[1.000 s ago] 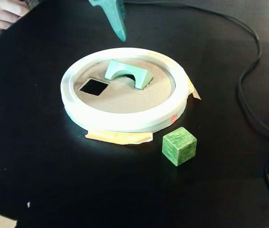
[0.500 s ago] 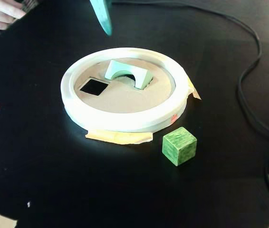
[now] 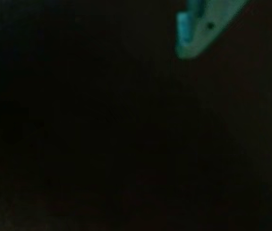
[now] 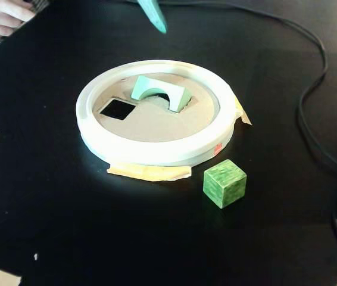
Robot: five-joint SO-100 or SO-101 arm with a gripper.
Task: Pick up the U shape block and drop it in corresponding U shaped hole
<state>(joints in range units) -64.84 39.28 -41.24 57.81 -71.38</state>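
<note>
Below end effector (image 4: 154, 16): black table.

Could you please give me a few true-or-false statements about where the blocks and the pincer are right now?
1. The U-shaped block is on the white ring tray's cardboard insert. True.
2. The green cube sits inside the tray. False: it rests on the black table, outside the rim.
3. The pincer grips the U-shaped block. False: it is apart, at the fixed view's top edge.
4. The square hole is unfilled. True.
</note>
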